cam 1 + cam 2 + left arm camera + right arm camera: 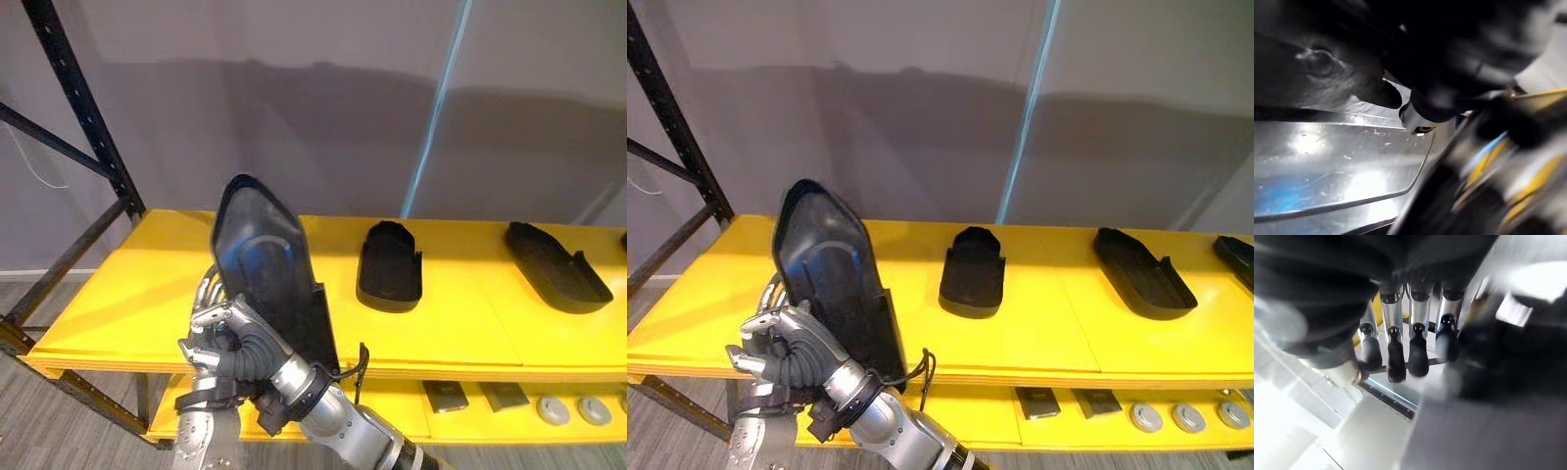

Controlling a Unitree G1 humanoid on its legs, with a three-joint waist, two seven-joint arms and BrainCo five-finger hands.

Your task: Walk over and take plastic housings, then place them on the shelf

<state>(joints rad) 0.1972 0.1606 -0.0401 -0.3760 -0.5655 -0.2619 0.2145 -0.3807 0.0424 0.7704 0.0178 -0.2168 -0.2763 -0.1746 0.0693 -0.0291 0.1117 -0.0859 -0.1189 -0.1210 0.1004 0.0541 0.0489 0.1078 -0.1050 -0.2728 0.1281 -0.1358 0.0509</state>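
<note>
we see one plastic housing (263,257) held upright just in front of the yellow shelf (460,328), left hand gripping it, right hand (227,333) fingers curled at its lower edge, so it is not placed yet. two other housings (390,266) lie on the shelf. left hand (196,354) is mostly hidden behind the right.

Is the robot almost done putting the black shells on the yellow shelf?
Not yet. Done: a middle housing and a right housing lie on the yellow shelf. In hand: the left hand grips the held housing upright in front of the shelf, with the right hand against it. Left to do: setting it down, probably on the bare left end.
</note>
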